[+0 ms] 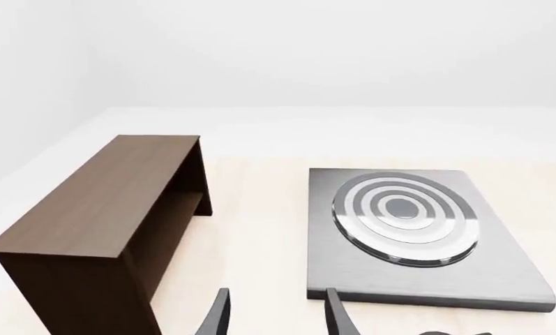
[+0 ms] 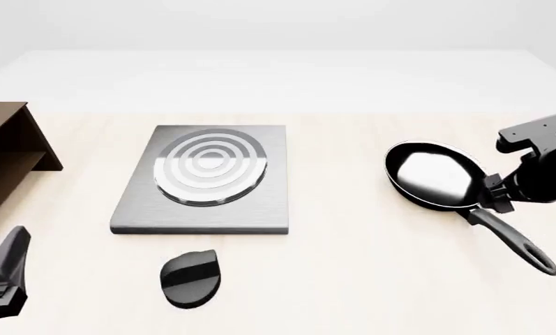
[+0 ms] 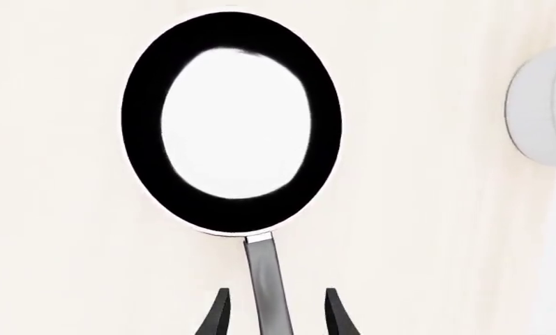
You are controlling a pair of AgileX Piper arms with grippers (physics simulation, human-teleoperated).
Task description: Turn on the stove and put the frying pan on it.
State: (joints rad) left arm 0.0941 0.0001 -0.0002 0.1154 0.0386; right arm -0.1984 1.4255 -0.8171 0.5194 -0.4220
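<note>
Pan (image 2: 433, 174) sits right of the stove (image 2: 208, 180); my right gripper (image 3: 274, 310) hovers above its handle (image 3: 266, 283), jaws apart. Left gripper (image 1: 275, 314) hangs open near the shelf (image 1: 110, 209), knob (image 2: 191, 277) ahead of the stove.

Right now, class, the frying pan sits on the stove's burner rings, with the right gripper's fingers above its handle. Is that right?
Not quite. The frying pan sits on the table, right of the stove, as the front view shows. The right gripper does hover above its handle.
</note>
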